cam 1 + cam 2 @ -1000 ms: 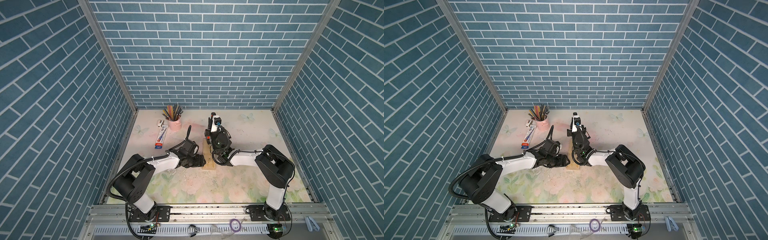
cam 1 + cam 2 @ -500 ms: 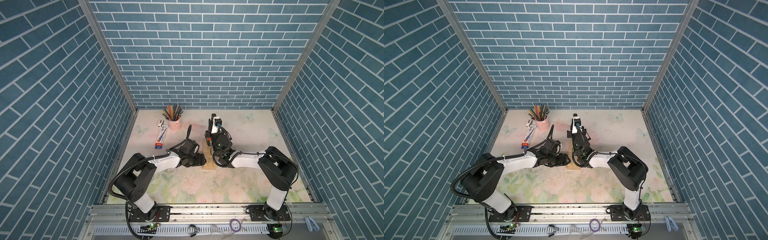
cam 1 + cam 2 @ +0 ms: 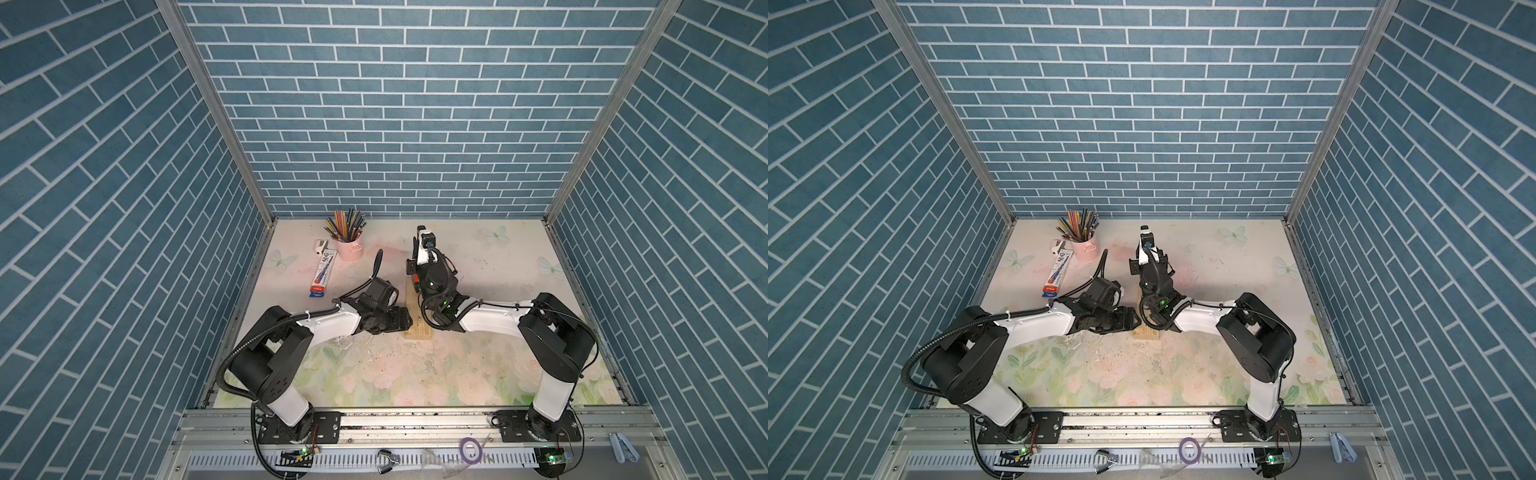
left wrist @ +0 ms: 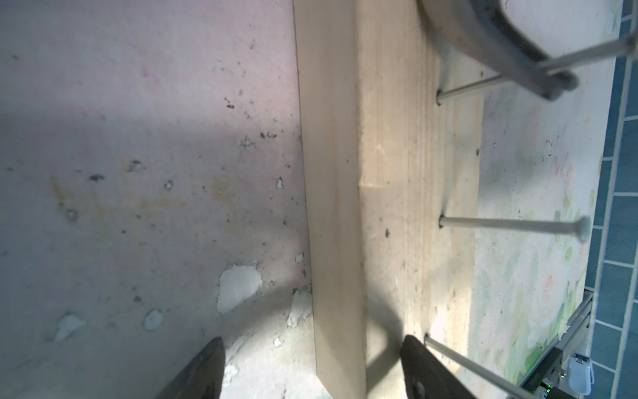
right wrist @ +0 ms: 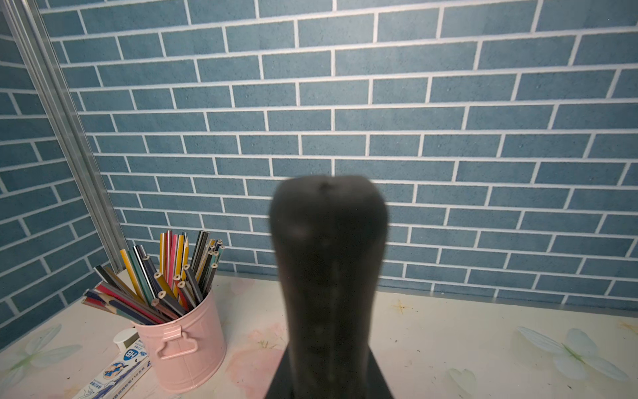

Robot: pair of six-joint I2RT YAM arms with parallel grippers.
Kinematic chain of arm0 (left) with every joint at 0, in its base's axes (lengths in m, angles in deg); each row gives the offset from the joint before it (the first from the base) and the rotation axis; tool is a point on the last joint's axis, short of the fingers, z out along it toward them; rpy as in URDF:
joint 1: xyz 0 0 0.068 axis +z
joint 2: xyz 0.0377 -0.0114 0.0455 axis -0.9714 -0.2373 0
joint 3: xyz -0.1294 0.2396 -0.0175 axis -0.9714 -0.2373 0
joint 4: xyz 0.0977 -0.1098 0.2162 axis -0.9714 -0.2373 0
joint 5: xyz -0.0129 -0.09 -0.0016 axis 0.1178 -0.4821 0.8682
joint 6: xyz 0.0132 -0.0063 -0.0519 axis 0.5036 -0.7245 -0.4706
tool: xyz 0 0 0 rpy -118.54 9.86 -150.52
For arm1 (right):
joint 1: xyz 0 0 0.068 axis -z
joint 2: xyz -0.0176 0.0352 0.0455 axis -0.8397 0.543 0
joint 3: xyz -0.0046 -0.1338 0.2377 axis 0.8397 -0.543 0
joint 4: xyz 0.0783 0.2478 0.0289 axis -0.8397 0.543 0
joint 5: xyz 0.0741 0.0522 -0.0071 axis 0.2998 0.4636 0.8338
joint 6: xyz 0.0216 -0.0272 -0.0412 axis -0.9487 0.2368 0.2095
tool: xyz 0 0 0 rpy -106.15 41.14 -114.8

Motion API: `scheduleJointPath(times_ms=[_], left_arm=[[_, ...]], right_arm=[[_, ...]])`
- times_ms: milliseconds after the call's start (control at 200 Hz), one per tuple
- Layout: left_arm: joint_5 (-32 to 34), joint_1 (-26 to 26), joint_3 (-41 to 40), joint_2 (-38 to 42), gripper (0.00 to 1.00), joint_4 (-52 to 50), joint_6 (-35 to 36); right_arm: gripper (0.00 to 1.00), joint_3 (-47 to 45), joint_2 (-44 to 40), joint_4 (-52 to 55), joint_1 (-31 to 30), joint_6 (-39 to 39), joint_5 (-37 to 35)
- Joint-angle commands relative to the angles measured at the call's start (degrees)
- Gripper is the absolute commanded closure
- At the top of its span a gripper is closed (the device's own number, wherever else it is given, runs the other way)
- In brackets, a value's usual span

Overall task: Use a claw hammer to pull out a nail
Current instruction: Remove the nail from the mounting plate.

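Now, claw hammer [image 4: 490, 41] around nail [image 4: 466, 87].

Two white-and-black arms [image 3: 332, 325], ribbed black cables [image 3: 227, 365], small green lights [image 3: 446, 303]

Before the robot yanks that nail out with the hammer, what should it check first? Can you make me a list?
1. Claw hammer gripped: ok, right hand is shut on its black handle.
2. Claw around a nail: ok, the shank runs through it.
3. That nail's head caught: cannot tell, it is out of the picture.
4. Wooden block clamped: not ok, left hand is open, one finger over it, the other beside it.
5. Neighbouring nail clear of the claw: ok.
6. Pink pencil bucket out of the handle's way: ok, it stands apart.
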Motion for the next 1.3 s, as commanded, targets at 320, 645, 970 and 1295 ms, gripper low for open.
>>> scheduleJointPath(times_ms=[320,645,970,1295], left_arm=[[4.00,0.25,-1.88,-2.61,0.20,-2.60,-1.07],[3.76,0.25,-1.96,-2.81,0.19,-2.28,-0.99],[3.76,0.25,-2.05,-2.64,0.20,-2.19,-1.02],[3.45,0.13,-1.72,-2.20,0.20,-2.72,0.27]], right_arm=[[1.00,8.41,-2.16,12.49,0.52,-3.13,-0.05],[1.00,12.94,-1.39,20.08,0.73,-3.75,0.04],[1.00,17.32,-0.21,28.81,1.93,-6.10,2.12],[1.00,21.95,1.24,37.94,3.94,-9.93,4.02]])
